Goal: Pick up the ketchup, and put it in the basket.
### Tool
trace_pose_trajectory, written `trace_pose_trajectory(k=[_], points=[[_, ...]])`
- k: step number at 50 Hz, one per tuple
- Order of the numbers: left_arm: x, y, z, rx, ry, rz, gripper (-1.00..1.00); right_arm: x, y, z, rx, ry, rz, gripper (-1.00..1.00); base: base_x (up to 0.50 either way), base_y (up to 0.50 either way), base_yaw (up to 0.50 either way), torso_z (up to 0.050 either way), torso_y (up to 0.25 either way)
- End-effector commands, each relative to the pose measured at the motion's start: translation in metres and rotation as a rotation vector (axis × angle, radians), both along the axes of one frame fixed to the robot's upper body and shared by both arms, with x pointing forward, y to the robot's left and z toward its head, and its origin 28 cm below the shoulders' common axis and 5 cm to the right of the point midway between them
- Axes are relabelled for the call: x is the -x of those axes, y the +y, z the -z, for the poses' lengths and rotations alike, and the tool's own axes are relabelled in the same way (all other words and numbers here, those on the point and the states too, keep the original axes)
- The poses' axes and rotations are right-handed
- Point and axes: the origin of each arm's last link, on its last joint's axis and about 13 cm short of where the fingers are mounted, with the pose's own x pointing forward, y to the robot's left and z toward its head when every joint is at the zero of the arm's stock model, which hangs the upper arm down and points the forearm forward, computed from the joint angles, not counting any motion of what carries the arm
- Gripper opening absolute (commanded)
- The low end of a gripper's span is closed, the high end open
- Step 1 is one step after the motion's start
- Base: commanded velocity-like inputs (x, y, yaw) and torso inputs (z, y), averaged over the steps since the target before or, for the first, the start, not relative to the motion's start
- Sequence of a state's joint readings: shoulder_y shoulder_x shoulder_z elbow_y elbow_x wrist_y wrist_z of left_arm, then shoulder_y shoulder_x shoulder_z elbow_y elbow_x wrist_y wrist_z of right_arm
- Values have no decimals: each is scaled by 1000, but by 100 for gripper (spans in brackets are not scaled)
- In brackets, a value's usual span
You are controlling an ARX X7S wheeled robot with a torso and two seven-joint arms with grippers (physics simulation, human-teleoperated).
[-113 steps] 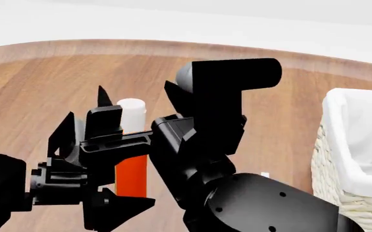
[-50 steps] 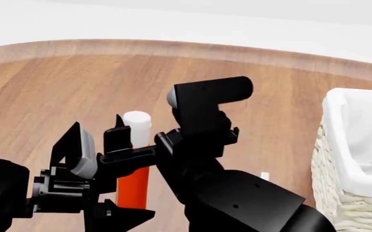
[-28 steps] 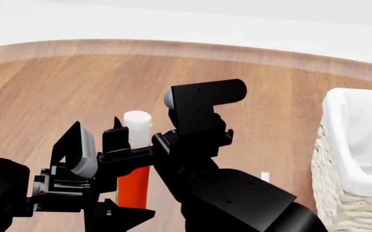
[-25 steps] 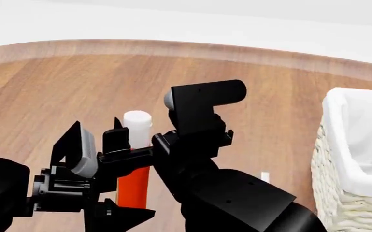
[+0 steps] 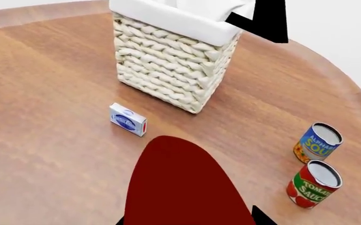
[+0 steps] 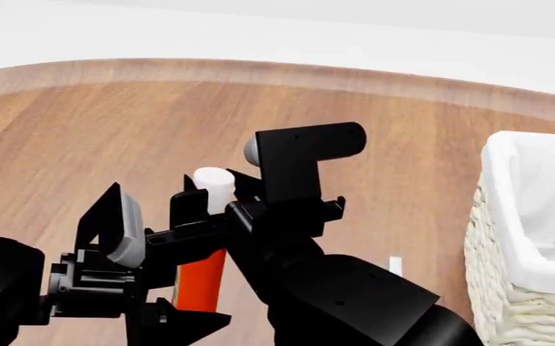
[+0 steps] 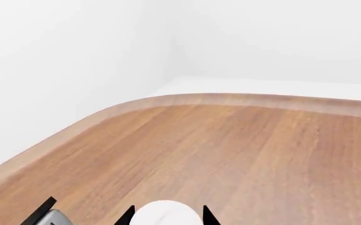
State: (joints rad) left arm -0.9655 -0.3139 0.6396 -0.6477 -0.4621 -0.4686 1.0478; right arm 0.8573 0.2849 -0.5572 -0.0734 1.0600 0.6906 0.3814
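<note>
Table [image 6: 85, 130]: brown wood with a curved far edge, filling most of the head view; unchanged from the earlier frames.
Basket [image 6: 533, 238]: at the right edge of the head view, standing on the table, white liner folded over its rim; same place as before. In the left wrist view it sits at upper centre [image 5: 174, 56].
Right arm [image 6: 302, 187]: centre of the head view, its upper block slightly lower than a second ago.
Ketchup [image 6: 205, 245]: lower centre-left of the head view. It now leans, cap toward the right; half a second ago it stood upright. Its red body fills the lower centre of the left wrist view [image 5: 184, 187].
Right gripper [image 7: 167, 216]: fingertips on either side of the white cap, closed on the ketchup.
Left gripper [image 6: 138, 267]: lower left of the head view, beside the bottle; how far open cannot be told.
Cans [image 5: 315, 183]: two, lower right of the left wrist view, upright, just beside each other.
Small box [image 5: 128, 119]: lying near the basket's foot.
</note>
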Motion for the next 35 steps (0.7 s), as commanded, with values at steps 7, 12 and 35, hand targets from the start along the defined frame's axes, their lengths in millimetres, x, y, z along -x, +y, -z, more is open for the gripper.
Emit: trace_pose_trajectory(k=[7, 12, 35], points=[[-1, -7, 2, 15, -22, 23, 100, -4, -1, -6, -2, -50, 18, -100, 0, 0, 0, 0, 0], [-2, -6, 2, 23, -22, 18, 100, -4, -1, -6, 2, -53, 18, -100, 0, 0, 0, 0, 0], [-2, 2, 11, 47, -22, -51, 100, -34, -36, -33, 16, -174, 182, -100, 0, 0, 0, 0, 0]])
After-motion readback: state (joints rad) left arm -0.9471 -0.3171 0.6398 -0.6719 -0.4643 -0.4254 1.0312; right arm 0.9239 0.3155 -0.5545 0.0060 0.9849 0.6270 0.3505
